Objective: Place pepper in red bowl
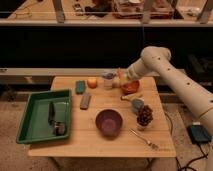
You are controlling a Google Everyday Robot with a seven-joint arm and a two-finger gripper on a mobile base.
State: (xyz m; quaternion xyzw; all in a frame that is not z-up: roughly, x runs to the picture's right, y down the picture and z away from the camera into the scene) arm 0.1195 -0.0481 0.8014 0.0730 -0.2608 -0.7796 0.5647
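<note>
In the camera view, we see a wooden table [75, 142] with the purple bowl [109, 122] near its middle, and we place everything from that bowl. The red bowl [131, 88] sits behind it and a little to the right, close to the table's far edge. The white arm [172, 75] reaches in from the bowl's right, and the gripper [122, 80] hangs behind the bowl, just at the red bowl's left rim. The pepper [119, 74] shows as a slim orange sliver standing upright at the gripper's tip, above the table. We cannot tell whether the gripper is clenched on it or released.

Behind the purple bowl stands a white cup [108, 80]. Behind it and to the left are a round orange fruit [92, 82] and a green block [80, 86]. A grey block [85, 100] lies nearer, also to the left. A green tray [35, 97] lies well to the left. To the right is a dark red cluster [145, 115], and to the right and in front lies a fork [145, 140].
</note>
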